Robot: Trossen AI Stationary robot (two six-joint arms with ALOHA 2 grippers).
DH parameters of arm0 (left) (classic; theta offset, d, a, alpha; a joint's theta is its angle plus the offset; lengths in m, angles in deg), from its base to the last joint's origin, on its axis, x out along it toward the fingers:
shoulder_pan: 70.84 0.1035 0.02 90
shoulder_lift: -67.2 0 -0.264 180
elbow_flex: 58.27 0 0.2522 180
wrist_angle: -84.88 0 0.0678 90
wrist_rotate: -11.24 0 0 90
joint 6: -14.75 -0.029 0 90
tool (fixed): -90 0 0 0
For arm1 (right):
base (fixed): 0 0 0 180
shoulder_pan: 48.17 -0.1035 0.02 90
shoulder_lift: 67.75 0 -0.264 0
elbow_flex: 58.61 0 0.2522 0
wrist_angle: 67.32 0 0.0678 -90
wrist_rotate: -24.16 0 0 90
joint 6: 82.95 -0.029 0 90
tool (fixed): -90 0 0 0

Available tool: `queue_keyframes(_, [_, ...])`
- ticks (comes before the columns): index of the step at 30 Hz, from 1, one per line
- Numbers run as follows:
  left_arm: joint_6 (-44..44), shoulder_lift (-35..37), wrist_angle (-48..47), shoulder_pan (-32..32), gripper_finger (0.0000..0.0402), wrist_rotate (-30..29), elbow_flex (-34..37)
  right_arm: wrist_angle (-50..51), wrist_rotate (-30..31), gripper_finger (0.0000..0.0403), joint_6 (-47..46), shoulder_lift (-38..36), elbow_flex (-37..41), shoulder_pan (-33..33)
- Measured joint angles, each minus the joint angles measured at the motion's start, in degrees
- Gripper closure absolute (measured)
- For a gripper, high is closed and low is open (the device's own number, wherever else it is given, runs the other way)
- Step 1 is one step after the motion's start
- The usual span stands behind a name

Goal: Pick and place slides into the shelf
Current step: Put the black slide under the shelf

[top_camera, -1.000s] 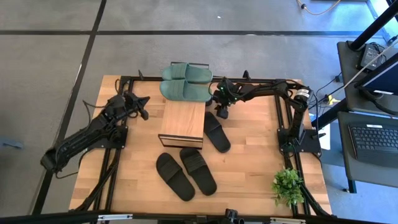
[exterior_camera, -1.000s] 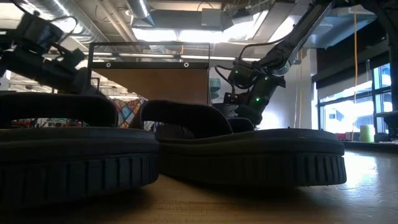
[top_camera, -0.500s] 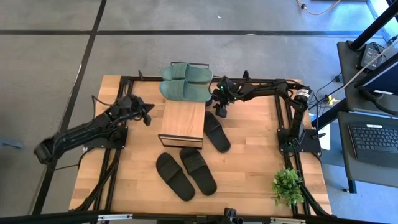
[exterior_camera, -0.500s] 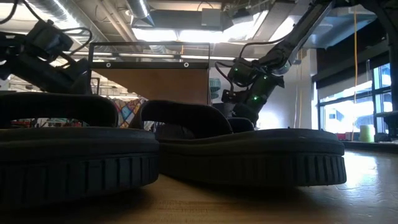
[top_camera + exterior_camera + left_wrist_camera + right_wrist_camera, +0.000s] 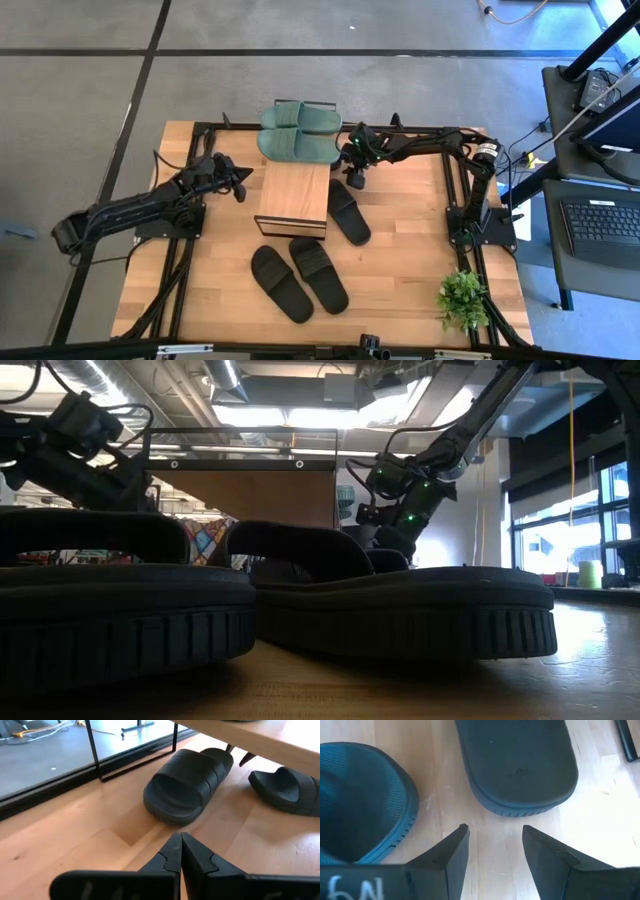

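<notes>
Wooden tabletop (image 5: 400, 270) carries the work. Six slides are noted: two green slides (image 5: 298, 132) at the shelf's far end, one black slide (image 5: 348, 211) just beside the shelf (image 5: 293, 196) on the right, a black pair (image 5: 298, 277) in front, and one (image 5: 189, 785) beneath the shelf. They are judged light, rubbery and flexible, not fragile — best gripped across the wide strap or the sole edge. The right gripper (image 5: 492, 845) is held open and empty over bare table near the black slide (image 5: 517, 762) beside the shelf. The left gripper (image 5: 181, 851) is closed, empty, pointed at the slide under the shelf.
</notes>
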Motion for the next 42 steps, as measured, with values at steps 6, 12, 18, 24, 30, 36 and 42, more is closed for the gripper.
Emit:
queue_keyframes(6, [0.28,-4.81,10.18,0.00,0.0401,3.34,0.03,0.00,0.00,0.0218,0.30,0.00,0.02,0.02])
queue_keyframes(12, [-0.09,-9.31,11.78,0.04,0.0401,1.16,0.03,-0.27,-0.01,0.0218,0.67,0.00,0.02,-0.01])
queue_keyframes(18, [0.14,-14.81,15.41,0.04,0.0401,1.05,0.03,-0.55,0.00,0.0218,0.84,0.00,0.02,-0.01])
queue_keyframes(24, [1.04,-21.43,18.56,0.04,0.0401,0.21,0.03,-0.61,0.00,0.0218,0.71,0.00,0.02,-0.01])
queue_keyframes(30, [-0.32,-28.13,25.41,0.04,0.0401,0.46,0.03,-0.64,0.00,0.0218,0.69,0.00,0.02,-0.01])
queue_keyframes(36, [-1.57,-34.50,30.69,0.04,0.0401,0.46,0.03,-0.64,0.00,0.0218,0.67,0.00,0.02,-0.01])
queue_keyframes(42, [-3.40,-40.60,38.40,0.04,0.0401,0.52,0.03,-0.64,0.01,0.0218,0.72,0.00,0.02,0.00])
